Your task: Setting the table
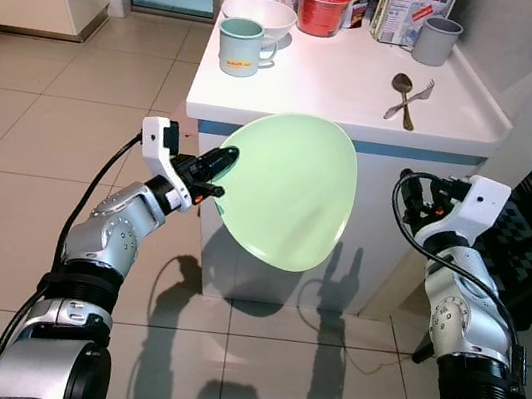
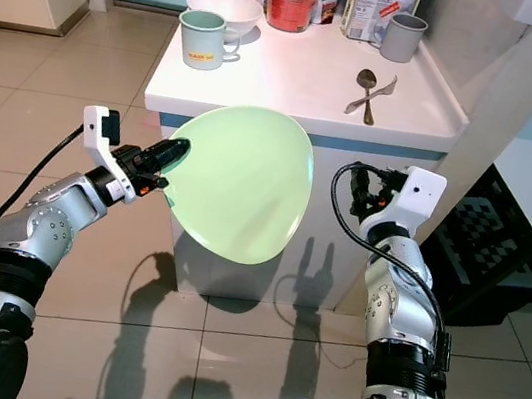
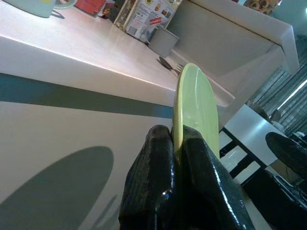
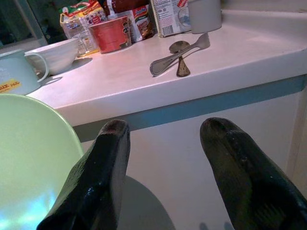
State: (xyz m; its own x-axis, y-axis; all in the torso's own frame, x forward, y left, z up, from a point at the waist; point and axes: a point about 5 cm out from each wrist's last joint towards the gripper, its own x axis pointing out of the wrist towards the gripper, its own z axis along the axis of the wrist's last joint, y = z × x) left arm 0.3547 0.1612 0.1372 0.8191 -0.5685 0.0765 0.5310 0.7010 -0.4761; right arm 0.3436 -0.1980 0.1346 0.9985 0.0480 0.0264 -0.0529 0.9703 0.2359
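The robot stood before a white table with a light green plate carried in the left gripper. The fingers were pinched tight on the plate's rim, and the plate hung tilted, nearly on edge, in front of the table's near side and about level with its top, touching nothing else. The right gripper was raised beside the table with its fingers spread apart and empty, near the plate but clear of it.

On the table lay a spoon crossed with a fork near the right edge, a pale green mug and a white bowl toward the left, and a grey cup, a red container and food packets along the back.

The step in hand appeared to be bringing the plate to its place. The next move would call for lifting the plate above the table's edge, turning it level, and lowering it onto the bare stretch left of the cutlery before releasing the pinch; a tilted release risked the plate sliding off the near edge.
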